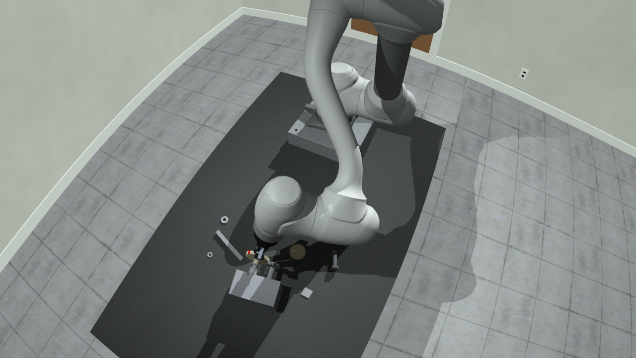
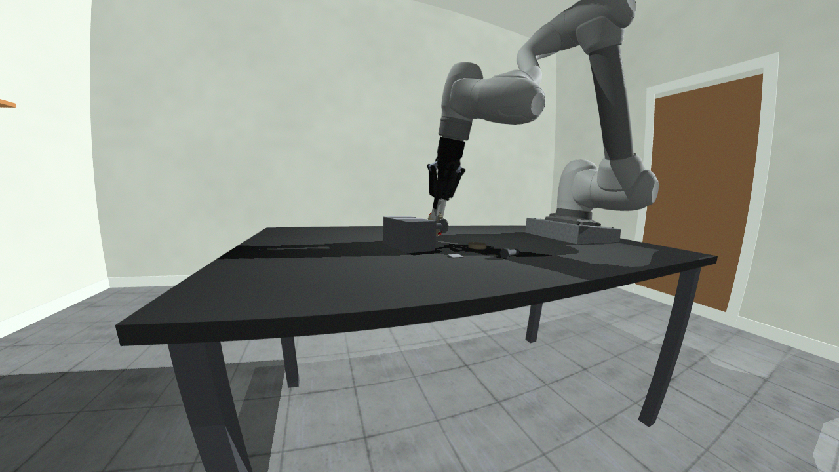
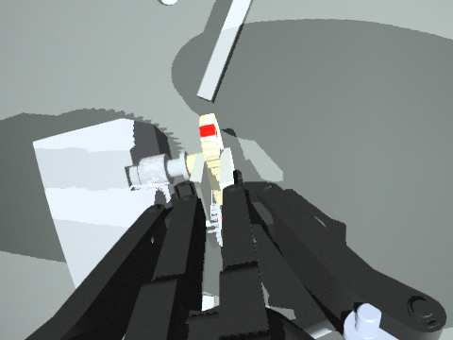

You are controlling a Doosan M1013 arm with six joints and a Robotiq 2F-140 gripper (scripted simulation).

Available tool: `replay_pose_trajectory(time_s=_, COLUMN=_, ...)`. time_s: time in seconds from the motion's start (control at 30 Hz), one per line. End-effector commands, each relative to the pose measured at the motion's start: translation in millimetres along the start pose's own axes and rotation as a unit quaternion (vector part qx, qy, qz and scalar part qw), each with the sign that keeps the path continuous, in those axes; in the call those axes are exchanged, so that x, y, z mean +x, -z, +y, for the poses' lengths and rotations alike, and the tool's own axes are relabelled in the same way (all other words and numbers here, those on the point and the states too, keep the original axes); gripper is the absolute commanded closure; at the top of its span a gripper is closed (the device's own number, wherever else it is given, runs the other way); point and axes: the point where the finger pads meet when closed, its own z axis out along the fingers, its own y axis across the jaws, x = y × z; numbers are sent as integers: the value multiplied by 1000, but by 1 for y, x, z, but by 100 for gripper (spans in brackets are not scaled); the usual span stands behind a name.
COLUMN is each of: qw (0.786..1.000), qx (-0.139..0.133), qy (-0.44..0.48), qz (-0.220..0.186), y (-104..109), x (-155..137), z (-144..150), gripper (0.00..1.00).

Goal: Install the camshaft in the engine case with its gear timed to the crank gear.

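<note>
My gripper (image 1: 259, 255) (image 2: 438, 212) (image 3: 216, 165) is shut on the big cream gear of the camshaft (image 1: 267, 259) (image 3: 211, 150), its fingertips on either face. A red mark shows on the gear's rim, on the side away from the small gear. The camshaft's shaft reaches into the bearing (image 3: 153, 171) on the front of the engine case (image 1: 255, 287) (image 2: 408, 233) (image 3: 85, 175). A length of shaft still shows between bearing and gear. The case stands upright. The small crank gear (image 1: 273, 265) (image 3: 214, 229) sits beside the big gear; fingers partly hide it, and tooth contact cannot be told.
A long grey bar (image 1: 228, 245) (image 3: 226, 52) and two rings (image 1: 224, 220) (image 1: 209, 255) lie left of the gripper. A brown disc (image 1: 296, 251) (image 2: 476, 245), a bolt-like part (image 1: 335, 261) (image 2: 508, 252) and a pale block (image 1: 306, 293) (image 2: 455, 255) lie to the right.
</note>
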Motion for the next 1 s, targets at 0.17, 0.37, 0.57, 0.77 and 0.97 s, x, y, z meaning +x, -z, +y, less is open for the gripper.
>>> replay_pose_trajectory(time_s=0.17, qw=1000, qx=0, qy=0, qz=0, y=0, x=0, z=0, gripper=95)
replay_pose_trajectory(time_s=0.37, qw=1000, qx=0, qy=0, qz=0, y=0, x=0, z=0, gripper=95)
replay_pose_trajectory(time_s=0.57, qw=1000, qx=0, qy=0, qz=0, y=0, x=0, z=0, gripper=95)
replay_pose_trajectory(time_s=0.77, qw=1000, qx=0, qy=0, qz=0, y=0, x=0, z=-1, gripper=95)
replay_pose_trajectory(time_s=0.97, qw=1000, qx=0, qy=0, qz=0, y=0, x=0, z=-3, gripper=95)
